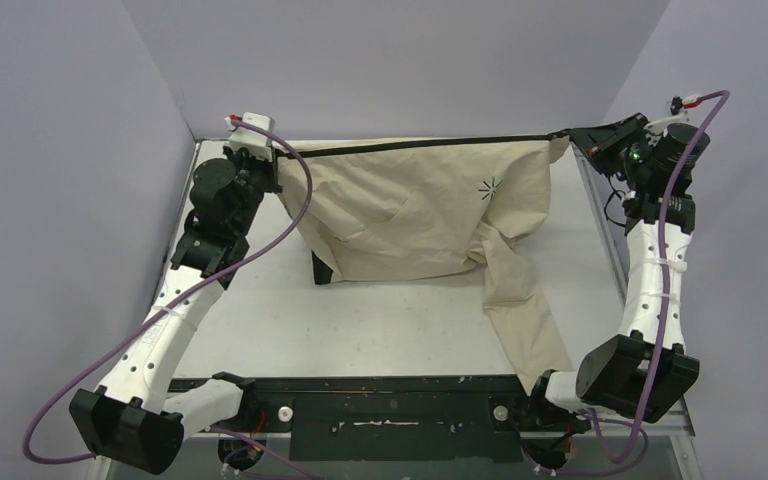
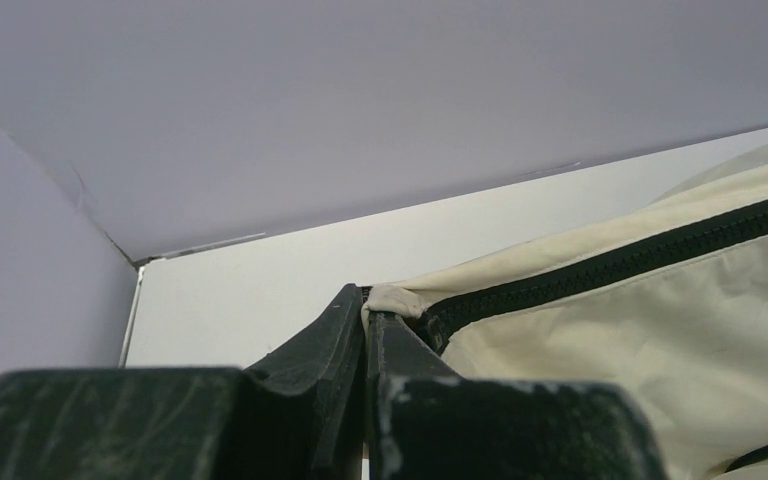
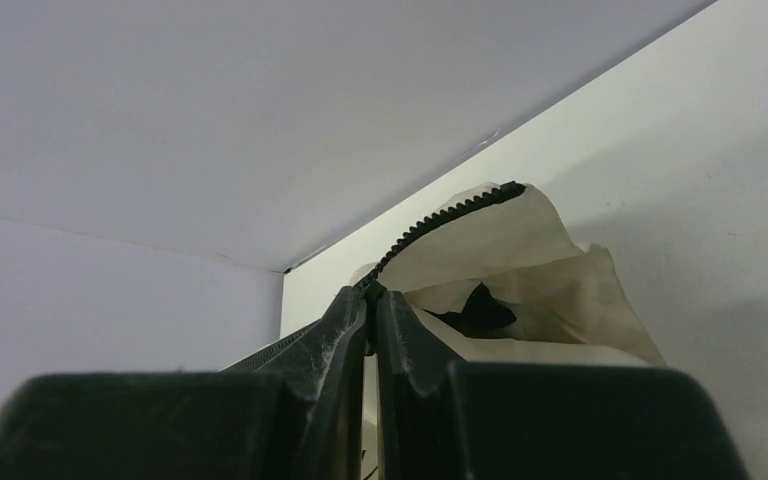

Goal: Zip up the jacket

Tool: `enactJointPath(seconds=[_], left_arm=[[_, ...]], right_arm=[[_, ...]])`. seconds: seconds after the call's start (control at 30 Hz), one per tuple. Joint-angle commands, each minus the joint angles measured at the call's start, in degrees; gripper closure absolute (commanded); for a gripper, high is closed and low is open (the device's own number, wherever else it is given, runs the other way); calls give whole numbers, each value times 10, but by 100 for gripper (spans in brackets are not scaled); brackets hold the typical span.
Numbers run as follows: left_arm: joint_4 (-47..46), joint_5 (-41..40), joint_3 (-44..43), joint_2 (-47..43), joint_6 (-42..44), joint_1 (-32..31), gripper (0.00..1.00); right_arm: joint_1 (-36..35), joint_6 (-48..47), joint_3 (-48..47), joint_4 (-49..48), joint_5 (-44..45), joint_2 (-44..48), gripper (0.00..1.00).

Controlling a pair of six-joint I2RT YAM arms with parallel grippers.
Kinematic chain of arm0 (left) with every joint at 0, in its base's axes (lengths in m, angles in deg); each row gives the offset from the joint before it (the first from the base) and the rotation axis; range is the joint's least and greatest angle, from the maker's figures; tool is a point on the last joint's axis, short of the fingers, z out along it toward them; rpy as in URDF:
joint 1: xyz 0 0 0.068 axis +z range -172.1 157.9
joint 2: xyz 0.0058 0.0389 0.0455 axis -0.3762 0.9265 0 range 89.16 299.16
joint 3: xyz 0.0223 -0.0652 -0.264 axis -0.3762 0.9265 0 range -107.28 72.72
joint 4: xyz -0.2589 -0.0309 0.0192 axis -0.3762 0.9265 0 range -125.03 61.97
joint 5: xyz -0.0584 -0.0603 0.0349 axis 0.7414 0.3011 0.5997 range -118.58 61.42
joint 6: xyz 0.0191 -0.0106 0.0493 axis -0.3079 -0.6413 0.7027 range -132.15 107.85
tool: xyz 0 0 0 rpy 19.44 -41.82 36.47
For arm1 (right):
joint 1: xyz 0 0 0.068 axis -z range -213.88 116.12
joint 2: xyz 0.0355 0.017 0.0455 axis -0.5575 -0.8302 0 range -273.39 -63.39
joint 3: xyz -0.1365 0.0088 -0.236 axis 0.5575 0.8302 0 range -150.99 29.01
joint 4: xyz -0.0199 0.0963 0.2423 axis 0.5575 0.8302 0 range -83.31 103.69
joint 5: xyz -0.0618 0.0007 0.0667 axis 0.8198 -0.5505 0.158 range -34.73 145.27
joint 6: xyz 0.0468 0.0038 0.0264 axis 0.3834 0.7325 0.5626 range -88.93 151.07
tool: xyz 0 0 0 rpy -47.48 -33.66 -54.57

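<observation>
- The jacket [image 1: 420, 210] lies across the upper middle of the desk [image 1: 390, 320], with one sleeve [image 1: 525, 320] trailing toward the lower right.
- Its dark zipper [image 1: 420, 144] stretches straight along the top edge.
- The left hand [image 2: 365, 312] is clenched on the jacket's upper-left corner.
- The right hand [image 3: 370, 298] is clenched on its upper-right zipper end.

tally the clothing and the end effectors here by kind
beige jacket: 1
end effectors: 2 (left end effector, right end effector, each shut on the zipper edge)
total: 3
</observation>
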Motion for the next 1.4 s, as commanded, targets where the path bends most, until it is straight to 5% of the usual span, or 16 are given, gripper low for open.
enactJointPath(seconds=[0.0, 0.6, 0.8, 0.83, 0.87, 0.93, 1.03, 1.2, 1.37], left_arm=[[9, -184, -13, -23, 71, 53, 100], [13, -154, 5, -17, 81, 57, 100], [24, -44, 5, 10, 58, 57, 100], [30, -20, 3, 19, 50, 57, 92], [36, -2, 3, 28, 38, 57, 74], [47, 10, 1, 48, 5, 57, 37], [76, -8, -12, 72, -42, 59, 5], [118, -52, -20, 82, -128, 74, 3], [226, -23, -59, 106, -202, 93, 3]], right_arm=[[57, -11, -7, -78, 115, 1, 100], [86, 4, -26, -87, 108, -1, 100], [86, 39, 20, -144, 54, -9, 100], [86, 43, 28, -154, 40, -13, 100], [86, 48, 35, -165, 26, -19, 100], [85, 49, 44, -168, -2, -28, 84], [85, 34, 54, -137, -10, -31, 60], [82, -11, 71, -70, 9, -12, 39], [66, -31, 115, -48, 8, 19, 31]])
